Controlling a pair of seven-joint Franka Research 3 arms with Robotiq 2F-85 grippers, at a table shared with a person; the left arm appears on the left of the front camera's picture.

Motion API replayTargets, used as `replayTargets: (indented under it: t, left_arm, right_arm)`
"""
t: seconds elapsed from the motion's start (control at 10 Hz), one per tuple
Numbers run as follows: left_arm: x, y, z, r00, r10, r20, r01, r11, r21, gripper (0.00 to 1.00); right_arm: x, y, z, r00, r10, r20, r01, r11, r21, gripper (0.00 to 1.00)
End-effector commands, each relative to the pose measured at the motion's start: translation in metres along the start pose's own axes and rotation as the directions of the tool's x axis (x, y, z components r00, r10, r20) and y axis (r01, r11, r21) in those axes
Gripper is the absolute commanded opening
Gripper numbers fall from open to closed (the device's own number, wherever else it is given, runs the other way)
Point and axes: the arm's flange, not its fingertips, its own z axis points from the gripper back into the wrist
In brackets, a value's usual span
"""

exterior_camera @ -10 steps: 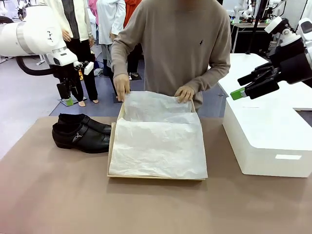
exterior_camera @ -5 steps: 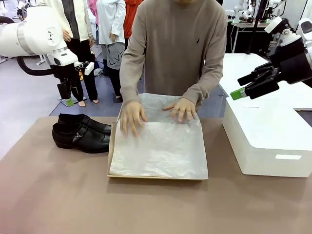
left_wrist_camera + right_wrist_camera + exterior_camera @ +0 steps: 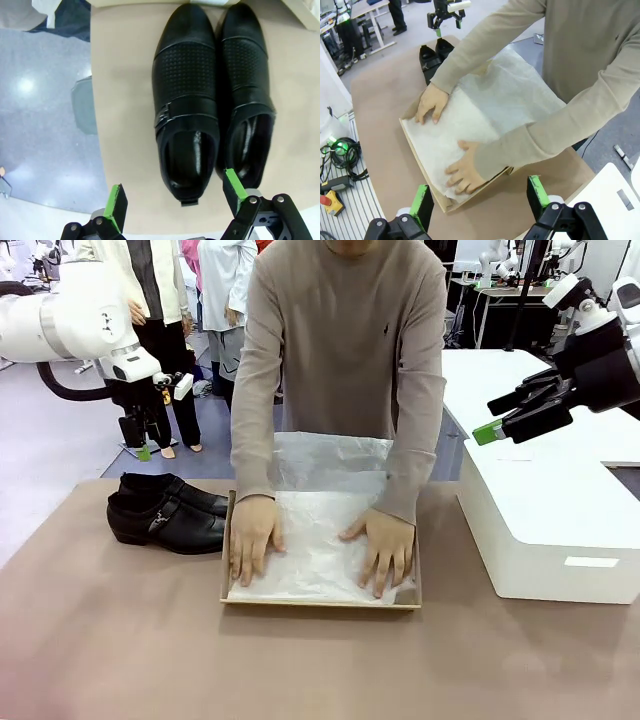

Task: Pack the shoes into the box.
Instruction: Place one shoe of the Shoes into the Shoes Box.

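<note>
The step in hand looks like getting the box ready rather than packing. In the front view the box (image 3: 228, 540) lies open at the centre of the table (image 3: 100, 660), and a person leans over it from the top of the frame. One hand (image 3: 253, 540) and the other hand (image 3: 385, 550) press the tissue paper (image 3: 320, 530) flat inside it. The shoes (image 3: 165, 512) sit side by side on the table just left of the box, close to its wall, and nothing is packed yet. The left gripper (image 3: 148, 445) hangs in the upper left of the frame above and behind the shoes. Its wrist view looks straight down on the pair (image 3: 210, 95), with the fingers spread wide and holding nothing. The right gripper (image 3: 495, 418) is raised at the right edge over the white block (image 3: 540, 530), equally wide open and empty. Next, I judge, the left gripper must drop onto one shoe and close across it. It should carry the shoe toward the box only once the hands have left the lining.
</note>
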Motion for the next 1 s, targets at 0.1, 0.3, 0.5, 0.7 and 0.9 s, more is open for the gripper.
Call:
replayTargets:
  t: [0.1, 0.3, 0.5, 0.7, 0.9]
  left_arm:
    - [-0.005, 0.022, -0.011, 0.999, 0.026, -0.043, -0.024, 0.999, 0.027, 1.0]
    - [-0.008, 0.034, -0.024, 0.999, 0.02, -0.048, -0.019, 1.0, 0.01, 1.0]
    - [-0.007, 0.04, -0.033, 0.998, 0.028, -0.063, -0.029, 1.0, -0.013, 1.0]
    - [-0.009, 0.041, -0.04, 0.997, 0.036, -0.062, -0.039, 0.998, -0.04, 1.0]
    - [-0.011, 0.043, -0.047, 0.998, 0.036, -0.056, -0.04, 0.996, -0.084, 1.0]
  right_arm:
    - [0.0, -0.002, -0.001, 1.0, 0.01, 0.014, -0.01, 1.0, 0.009, 1.0]
    - [0.0, -0.002, -0.001, 1.0, 0.01, 0.014, -0.01, 1.0, 0.009, 1.0]
    - [0.0, -0.002, -0.001, 1.0, 0.01, 0.014, -0.01, 1.0, 0.009, 1.0]
    - [0.0, -0.002, -0.001, 1.0, 0.01, 0.014, -0.01, 1.0, 0.009, 1.0]
    - [0.0, -0.002, -0.001, 1.0, 0.01, 0.014, -0.01, 1.0, 0.009, 1.0]
